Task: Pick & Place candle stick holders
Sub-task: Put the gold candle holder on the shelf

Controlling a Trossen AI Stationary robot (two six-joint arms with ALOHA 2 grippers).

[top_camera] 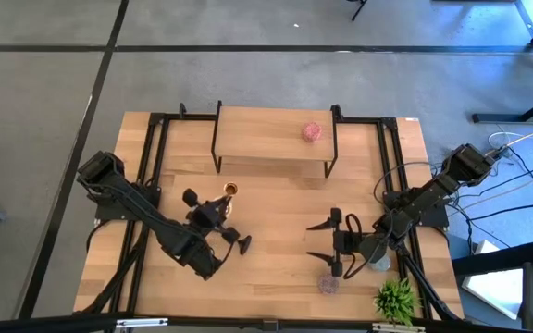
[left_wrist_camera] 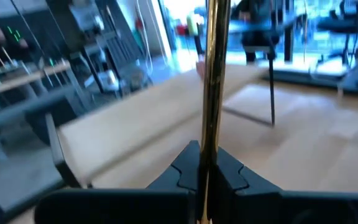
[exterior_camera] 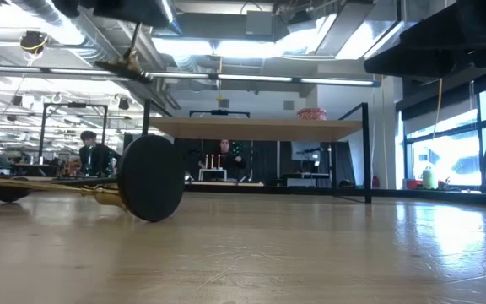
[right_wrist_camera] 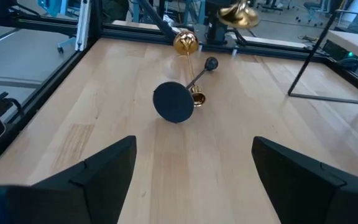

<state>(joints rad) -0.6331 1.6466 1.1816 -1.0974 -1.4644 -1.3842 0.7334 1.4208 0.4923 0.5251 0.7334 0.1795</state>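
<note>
Left gripper [left_wrist_camera: 207, 186] clamped on gold candle stick holder [left_wrist_camera: 215, 74] stem, lifted off tabletop [top_camera: 276, 277], stem upright between fingers. Black candle stick holder [right_wrist_camera: 185, 93] lying flat, long axis toward 1 o'clock from right gripper [right_wrist_camera: 194, 165], jaws wide, empty; left arm nearer.

My left pincer [top_camera: 218, 215] sits left of centre on the desk [top_camera: 276, 287], candle stick holders [top_camera: 234, 242] lying beside it. My right pincer [top_camera: 327, 242] sits opposite. Behind both stands a shelf [top_camera: 271, 134]; the plant [top_camera: 395, 300] occupies the front right corner.
</note>
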